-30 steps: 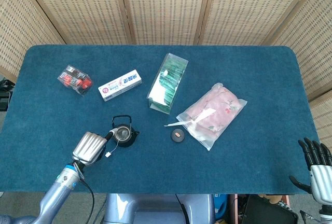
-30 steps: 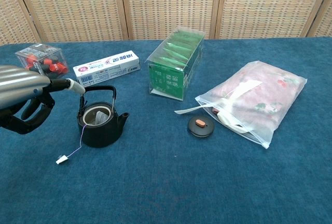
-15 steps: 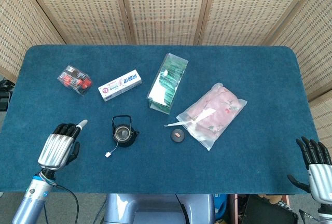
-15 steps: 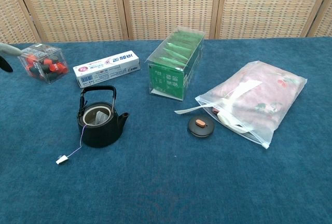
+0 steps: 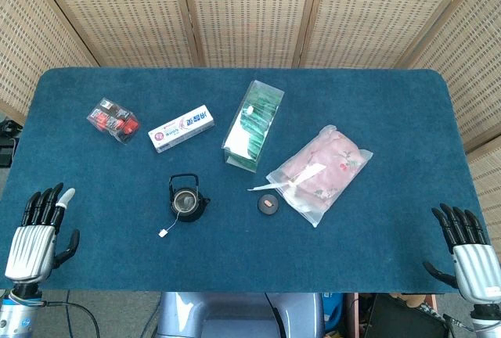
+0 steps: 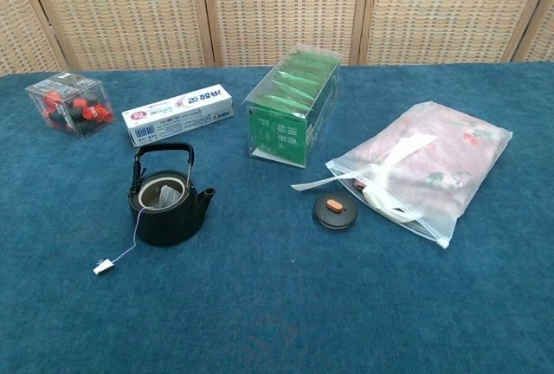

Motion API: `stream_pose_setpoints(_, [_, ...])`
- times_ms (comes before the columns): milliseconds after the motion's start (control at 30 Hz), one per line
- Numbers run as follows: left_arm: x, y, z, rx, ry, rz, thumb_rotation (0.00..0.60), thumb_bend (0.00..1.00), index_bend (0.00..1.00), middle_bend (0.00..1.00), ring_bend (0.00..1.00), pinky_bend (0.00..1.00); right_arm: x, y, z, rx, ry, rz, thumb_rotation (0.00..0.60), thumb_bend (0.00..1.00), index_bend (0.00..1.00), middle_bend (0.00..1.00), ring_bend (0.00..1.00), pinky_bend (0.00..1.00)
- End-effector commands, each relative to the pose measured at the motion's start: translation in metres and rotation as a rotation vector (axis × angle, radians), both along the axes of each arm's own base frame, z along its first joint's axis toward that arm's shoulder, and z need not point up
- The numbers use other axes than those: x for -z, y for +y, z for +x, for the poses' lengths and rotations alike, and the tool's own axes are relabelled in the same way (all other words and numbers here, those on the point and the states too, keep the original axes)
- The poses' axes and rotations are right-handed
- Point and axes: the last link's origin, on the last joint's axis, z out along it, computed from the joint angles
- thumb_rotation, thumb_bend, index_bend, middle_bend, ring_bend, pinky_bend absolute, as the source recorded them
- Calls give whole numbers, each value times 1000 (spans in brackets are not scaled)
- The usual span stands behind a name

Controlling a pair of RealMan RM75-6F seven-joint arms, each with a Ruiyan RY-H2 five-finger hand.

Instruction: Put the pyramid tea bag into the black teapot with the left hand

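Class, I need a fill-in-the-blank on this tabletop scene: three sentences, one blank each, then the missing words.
1. The pyramid tea bag sits inside the black ____.
2. The round teapot lid lies on the table beside the ____ pouch.
3. The tea bag's string hangs out, ending in a small white ____ on the cloth.

Missing words: teapot; pink; tag

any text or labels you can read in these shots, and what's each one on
No text here can be read for certain.
Toothpaste box: large characters and a round red logo, too blurred to quote.
Green tea box: white characters on the front label, too small to read.
String tag beside the teapot: shows no print.
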Motion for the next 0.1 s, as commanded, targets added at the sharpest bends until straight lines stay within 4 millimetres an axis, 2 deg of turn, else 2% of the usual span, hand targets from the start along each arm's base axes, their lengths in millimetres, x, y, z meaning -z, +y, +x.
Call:
stream_pose_setpoints(33, [-3,-5,-5,-18,11,-3,600,486,69,2,0,0,1,-1,1,-3,2,2,600,71,91,138,0,84])
stream_pose_setpoints(100, [-5,-7,-6,-22,16,-9,600,486,69,0,0,0,1,-2,2,-3,2,4,600,71,92,138,0,84])
